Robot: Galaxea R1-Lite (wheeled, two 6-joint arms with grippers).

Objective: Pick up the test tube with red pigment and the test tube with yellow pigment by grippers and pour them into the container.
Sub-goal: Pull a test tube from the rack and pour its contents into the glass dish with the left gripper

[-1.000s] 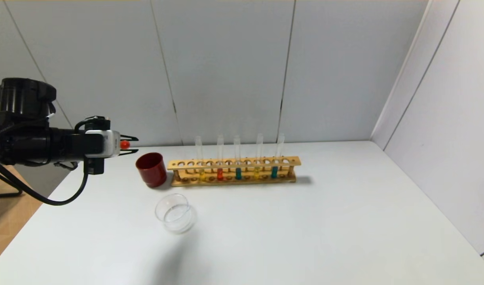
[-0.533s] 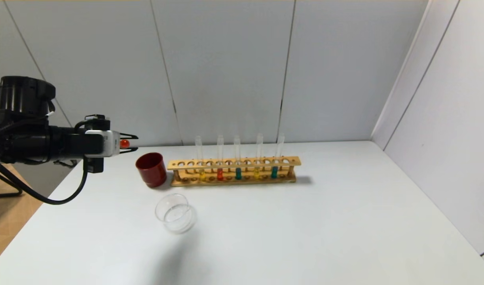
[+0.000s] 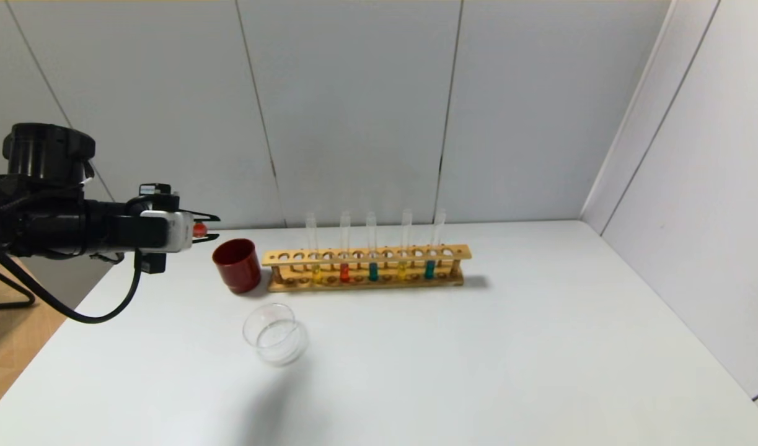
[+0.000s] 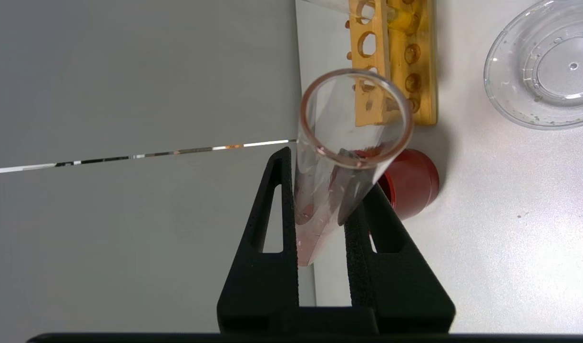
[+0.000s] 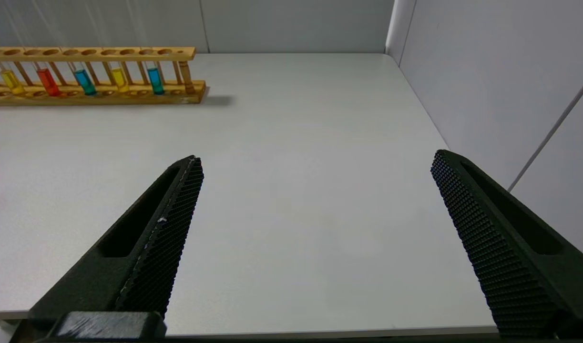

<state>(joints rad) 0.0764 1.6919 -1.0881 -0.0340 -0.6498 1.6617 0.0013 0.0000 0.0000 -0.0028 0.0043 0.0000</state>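
My left gripper [image 3: 206, 228] hovers at the table's far left, left of the dark red cup, and is shut on the test tube with red pigment [image 4: 315, 214]. In the head view that tube shows only as an orange-red spot [image 3: 199, 230] between the fingers. The container [image 3: 275, 334], a clear glass dish, sits in front of the cup. A tube with yellow pigment [image 3: 401, 271] stands in the wooden rack [image 3: 366, 254], with another yellow one [image 3: 317, 272] near the rack's left end. My right gripper [image 5: 316, 159] is open over bare table and is out of the head view.
The dark red cup [image 3: 237, 265] stands just left of the rack. The rack also holds a red tube [image 3: 344, 272] and two teal tubes [image 3: 373, 271]. Walls close off the back and the right side. The table's left edge [image 3: 75, 310] runs below my left arm.
My left gripper with the red tube has barely moved. Nothing on the table has moved.
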